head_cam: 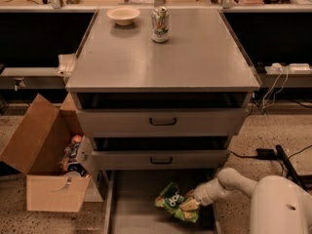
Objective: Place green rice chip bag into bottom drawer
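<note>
The green rice chip bag (173, 200) is a crinkly bright-green bag with a dark oval logo. It sits inside the pulled-out bottom drawer (132, 199), toward its right side, low over the grey floor. My gripper (191, 202) reaches in from the right at the end of a white arm and sits against the bag's right edge. A tan finger shows in front of the bag. Whether the bag rests on the drawer floor or is held just above it I cannot tell.
Two upper grey drawers (163, 122) with dark handles are partly open above. A green-and-white can (160, 24) and a pale bowl (123, 14) stand on the cabinet top. A brown cardboard box (44, 160) with items stands left. Cables (273, 152) lie right.
</note>
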Robot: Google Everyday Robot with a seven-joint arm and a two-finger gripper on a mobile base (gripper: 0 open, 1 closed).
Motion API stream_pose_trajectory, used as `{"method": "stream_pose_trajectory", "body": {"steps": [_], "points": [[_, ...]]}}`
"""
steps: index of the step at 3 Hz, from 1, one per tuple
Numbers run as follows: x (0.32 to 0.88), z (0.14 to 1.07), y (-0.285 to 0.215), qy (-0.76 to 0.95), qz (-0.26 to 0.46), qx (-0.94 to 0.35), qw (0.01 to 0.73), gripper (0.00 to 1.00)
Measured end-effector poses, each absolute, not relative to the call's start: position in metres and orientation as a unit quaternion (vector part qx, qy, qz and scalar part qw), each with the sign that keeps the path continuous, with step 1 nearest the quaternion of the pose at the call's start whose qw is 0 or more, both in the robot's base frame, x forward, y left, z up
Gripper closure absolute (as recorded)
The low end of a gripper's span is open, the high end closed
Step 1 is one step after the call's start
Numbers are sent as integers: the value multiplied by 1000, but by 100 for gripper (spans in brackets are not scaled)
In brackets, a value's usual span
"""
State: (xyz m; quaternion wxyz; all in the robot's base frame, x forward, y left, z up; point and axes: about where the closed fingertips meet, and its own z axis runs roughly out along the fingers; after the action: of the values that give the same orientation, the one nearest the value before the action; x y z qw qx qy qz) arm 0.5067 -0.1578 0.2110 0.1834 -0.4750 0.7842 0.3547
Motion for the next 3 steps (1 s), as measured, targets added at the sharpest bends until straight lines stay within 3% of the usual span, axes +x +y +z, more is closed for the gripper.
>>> {"method": "stream_pose_trajectory", "body": {"steps": [2,3], "points": [[506,190,-150,788,355,-480,151,100],[506,178,-151,795,345,-480,139,73]]}}
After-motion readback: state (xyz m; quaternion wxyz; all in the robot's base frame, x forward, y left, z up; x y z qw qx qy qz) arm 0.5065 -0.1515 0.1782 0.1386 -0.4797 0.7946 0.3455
